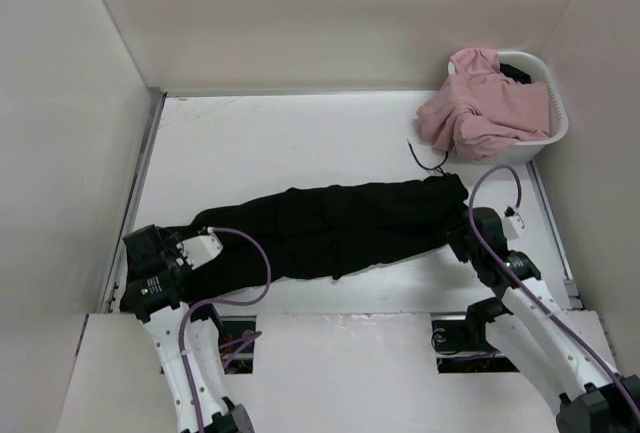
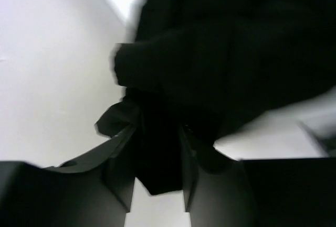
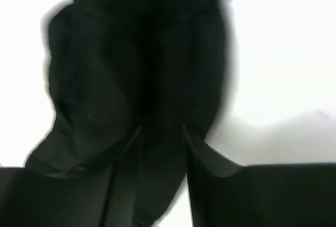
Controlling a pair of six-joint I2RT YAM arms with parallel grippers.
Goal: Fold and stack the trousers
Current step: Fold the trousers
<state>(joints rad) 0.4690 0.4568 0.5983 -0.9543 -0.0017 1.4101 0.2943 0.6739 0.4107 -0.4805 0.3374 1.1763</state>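
Note:
The black trousers (image 1: pixel 340 223) lie stretched across the white table (image 1: pixel 300 133), from lower left to upper right. My left gripper (image 1: pixel 222 248) is at their left end, partly open around a bunch of the fabric. In the left wrist view, black cloth (image 2: pixel 226 54) fills the gap between the fingers of that gripper (image 2: pixel 160 132). My right gripper (image 1: pixel 457 221) is at their right end. In the right wrist view, cloth (image 3: pixel 136 54) hangs between the fingers of that gripper (image 3: pixel 161 130), which is partly open around it.
A white basket (image 1: pixel 553 103) stands at the back right with a pale pink garment (image 1: pixel 485 108) spilling over its rim. A thin black cord (image 1: pixel 428 161) lies beside it. Walls enclose the table on the left, back and right.

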